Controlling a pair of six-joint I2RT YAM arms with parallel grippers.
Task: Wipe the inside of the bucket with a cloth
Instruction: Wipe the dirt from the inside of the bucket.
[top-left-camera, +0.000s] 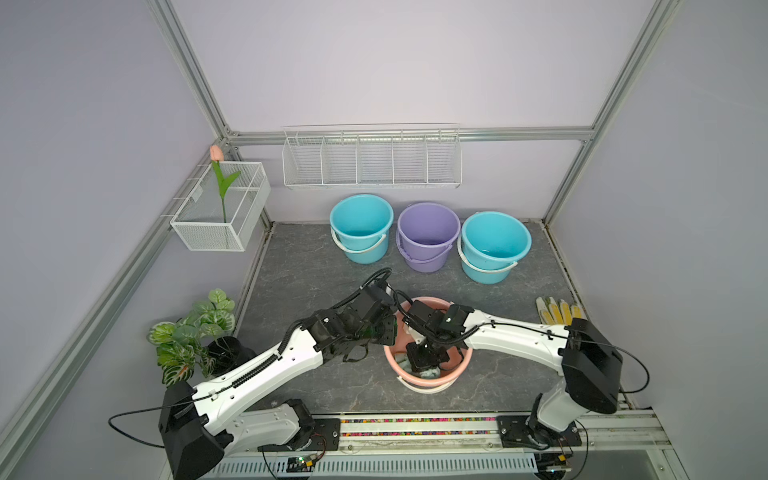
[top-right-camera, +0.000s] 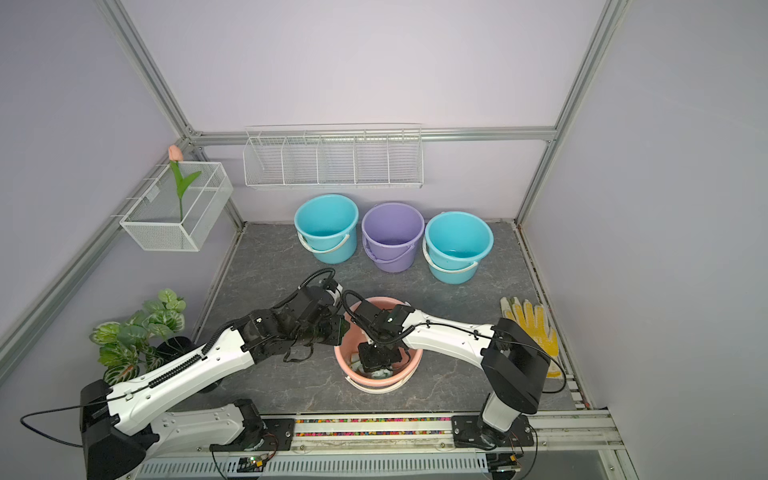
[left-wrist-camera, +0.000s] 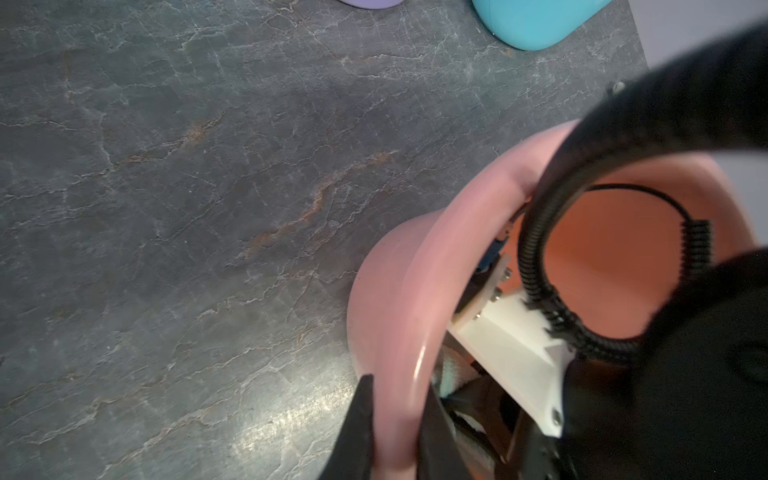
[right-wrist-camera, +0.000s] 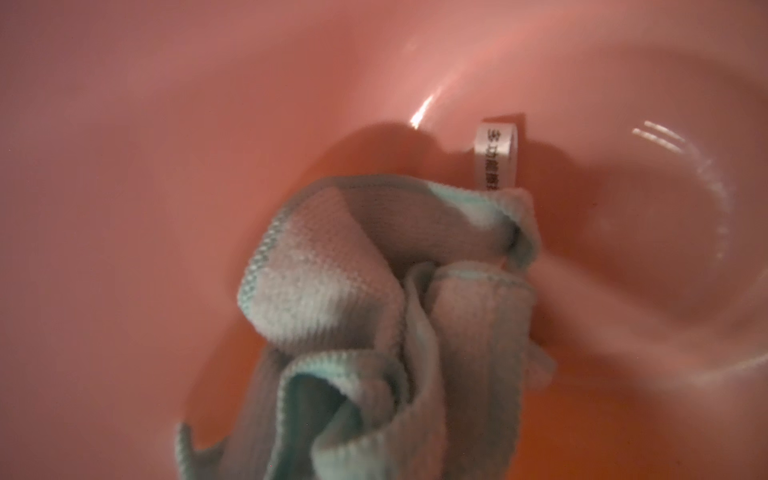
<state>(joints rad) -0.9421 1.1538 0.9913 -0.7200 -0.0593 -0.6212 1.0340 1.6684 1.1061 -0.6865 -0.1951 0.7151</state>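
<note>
Item: mint cloth (right-wrist-camera: 374, 291), bunched, clenched in my right gripper (top-left-camera: 427, 365), lying directly ahead of it against the pink bucket (left-wrist-camera: 395, 291) interior (left gripper (left-wrist-camera: 397, 419) pinches the rim).

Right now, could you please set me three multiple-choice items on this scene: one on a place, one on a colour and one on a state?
1. Where is the cloth?
A. on the glove
B. inside the pink bucket
C. in the wire basket

2. What colour is the middle bucket in the back row?
A. purple
B. yellow
C. white

3. What is the left gripper doing?
A. standing open above the table
B. holding the plant
C. clamping the pink bucket's rim

Answers:
1. B, because the right wrist view shows it crumpled against pink walls.
2. A, as it is plainly purple in both top views.
3. C, since its fingers straddle the rim.
</note>
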